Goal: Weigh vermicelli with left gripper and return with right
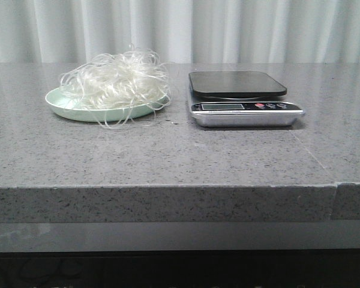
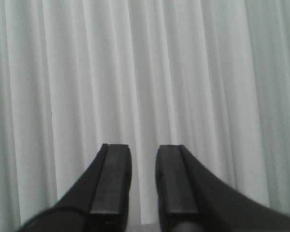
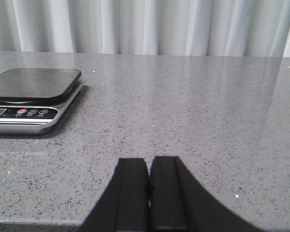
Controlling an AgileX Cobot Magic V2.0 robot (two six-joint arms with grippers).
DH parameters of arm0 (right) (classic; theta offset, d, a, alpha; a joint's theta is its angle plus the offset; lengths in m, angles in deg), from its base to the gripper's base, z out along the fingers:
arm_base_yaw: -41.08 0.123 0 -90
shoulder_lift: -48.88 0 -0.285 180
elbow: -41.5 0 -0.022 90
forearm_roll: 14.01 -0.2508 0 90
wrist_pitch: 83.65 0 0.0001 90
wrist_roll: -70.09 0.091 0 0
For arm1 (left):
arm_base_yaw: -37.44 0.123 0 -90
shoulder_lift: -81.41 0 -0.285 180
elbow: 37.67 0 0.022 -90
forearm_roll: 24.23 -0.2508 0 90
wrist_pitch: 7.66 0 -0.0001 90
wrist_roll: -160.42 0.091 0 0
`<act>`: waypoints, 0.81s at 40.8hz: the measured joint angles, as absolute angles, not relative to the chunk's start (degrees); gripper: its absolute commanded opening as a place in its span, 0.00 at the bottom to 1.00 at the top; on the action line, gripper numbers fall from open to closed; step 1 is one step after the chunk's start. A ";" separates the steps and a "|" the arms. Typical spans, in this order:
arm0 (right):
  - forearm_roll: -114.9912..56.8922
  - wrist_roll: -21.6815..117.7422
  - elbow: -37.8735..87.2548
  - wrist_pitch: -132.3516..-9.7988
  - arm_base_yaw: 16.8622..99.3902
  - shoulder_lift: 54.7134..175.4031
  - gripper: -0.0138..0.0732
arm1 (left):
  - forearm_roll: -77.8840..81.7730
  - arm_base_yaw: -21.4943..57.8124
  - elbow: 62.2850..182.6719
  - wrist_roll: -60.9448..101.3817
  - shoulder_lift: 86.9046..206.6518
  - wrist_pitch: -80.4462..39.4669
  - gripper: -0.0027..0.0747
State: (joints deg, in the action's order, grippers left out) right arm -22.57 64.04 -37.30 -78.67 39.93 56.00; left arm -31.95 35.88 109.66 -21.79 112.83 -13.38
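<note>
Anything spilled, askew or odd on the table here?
Mostly tidy. The vermicelli sits heaped on the plate, but a few loose loops hang over the near rim onto the table. The scale sits bare and level.

Only obstacles on the grey stone table [image 1: 168, 162]: vermicelli [image 1: 117, 81] heaped on a mint-green plate [image 1: 66, 107], and just beside it a kitchen scale [image 1: 243, 99]. Narrow gap between plate and scale; tabletop bare in front of the scale.
</note>
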 measured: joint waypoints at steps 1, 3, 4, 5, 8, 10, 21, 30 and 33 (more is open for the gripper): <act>-22.57 64.04 -37.30 -78.67 39.93 56.00 0.34 | -31.12 35.88 110.50 -21.79 114.08 -13.84 0.58; -22.57 64.04 -37.30 -78.67 39.93 56.00 0.34 | -29.73 35.88 111.87 -21.79 116.20 -15.04 0.63; -22.57 64.04 -37.30 -78.67 39.93 56.00 0.34 | -29.11 35.88 112.58 -21.79 117.35 -15.43 0.65; -22.57 64.04 -37.30 -78.67 39.93 56.00 0.34 | -28.68 35.54 113.20 -21.79 118.43 -15.79 0.66; -22.57 64.04 -37.30 -78.67 39.93 56.00 0.34 | -28.05 33.34 114.78 -21.79 121.37 -16.92 0.67; -22.57 64.04 -37.30 -78.67 39.93 56.00 0.34 | -27.90 31.09 115.96 -21.79 123.29 -18.15 0.67; -22.57 64.04 -37.30 -78.67 39.93 56.00 0.34 | -27.63 10.65 127.29 -21.79 139.75 -34.81 0.68; -22.57 64.04 -37.30 -78.70 39.93 56.00 0.34 | -27.04 6.40 137.86 -21.79 155.50 -47.48 0.71; -22.57 64.04 -37.30 -78.70 39.93 56.00 0.34 | -26.78 7.21 140.09 -21.79 159.98 -49.11 0.75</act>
State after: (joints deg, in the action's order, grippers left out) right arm -22.57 64.04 -37.30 -78.70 39.93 56.00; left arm -26.78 7.21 140.09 -21.79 159.98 -49.11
